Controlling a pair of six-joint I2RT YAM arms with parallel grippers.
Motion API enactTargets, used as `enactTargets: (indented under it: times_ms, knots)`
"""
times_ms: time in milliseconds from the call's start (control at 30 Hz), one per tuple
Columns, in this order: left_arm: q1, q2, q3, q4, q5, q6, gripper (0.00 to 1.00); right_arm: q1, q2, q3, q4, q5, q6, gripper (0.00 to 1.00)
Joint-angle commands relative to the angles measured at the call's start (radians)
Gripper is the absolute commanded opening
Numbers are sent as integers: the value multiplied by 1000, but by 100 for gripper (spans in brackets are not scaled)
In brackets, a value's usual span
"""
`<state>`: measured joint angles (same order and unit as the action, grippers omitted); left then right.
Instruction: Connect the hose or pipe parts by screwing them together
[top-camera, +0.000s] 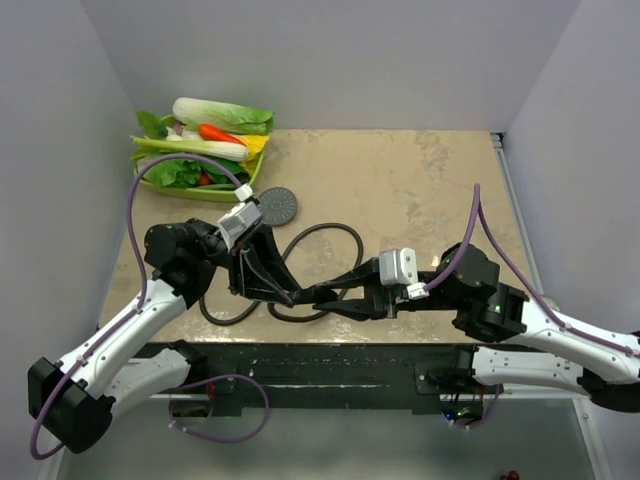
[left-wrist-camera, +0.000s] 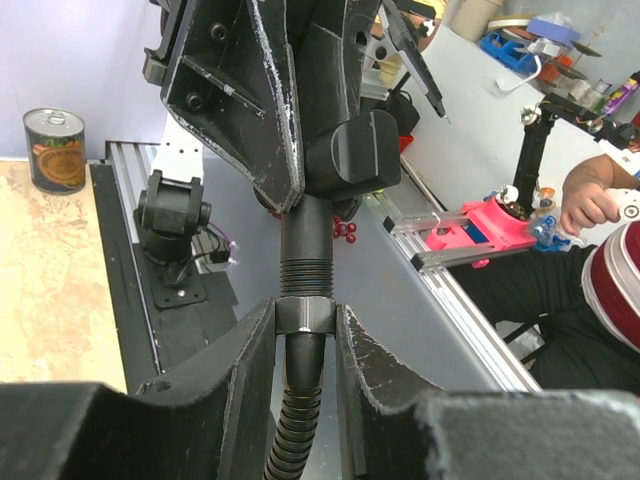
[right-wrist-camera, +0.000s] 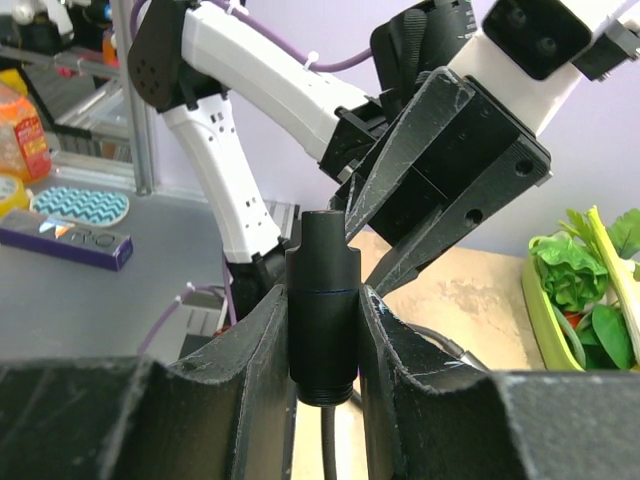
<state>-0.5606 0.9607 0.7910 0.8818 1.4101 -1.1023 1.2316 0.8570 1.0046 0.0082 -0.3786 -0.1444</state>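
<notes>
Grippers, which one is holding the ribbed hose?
The left gripper: it pinches the nut atop the ribbed hose, while the right gripper clamps a smooth dark cylinder.

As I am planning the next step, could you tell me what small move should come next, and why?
Probably tilt the left gripper to line the hose nut up with the fitting held by the right gripper: bare thread shows above the nut, and the two parts sit at an angle to each other.

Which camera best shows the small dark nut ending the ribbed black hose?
The left wrist view: the dark nut sits close-up in the left gripper, under a threaded dark tube. The top view hides it among the arms; the right wrist view leaves it unclear.
</notes>
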Motion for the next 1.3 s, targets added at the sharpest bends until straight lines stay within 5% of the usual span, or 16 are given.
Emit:
enactTargets:
  times_ms: [0, 833, 1267]
  knots:
    - [14, -10, 96, -15, -178, 80, 0, 5, 42, -60, -19, 43, 94, 0]
    - [47, 4, 185, -273, -220, 298, 0, 5, 45, -190, 79, 93, 310, 0]
    - [50, 91, 415, -930, -355, 777, 0, 5, 86, -308, 188, 141, 468, 0]
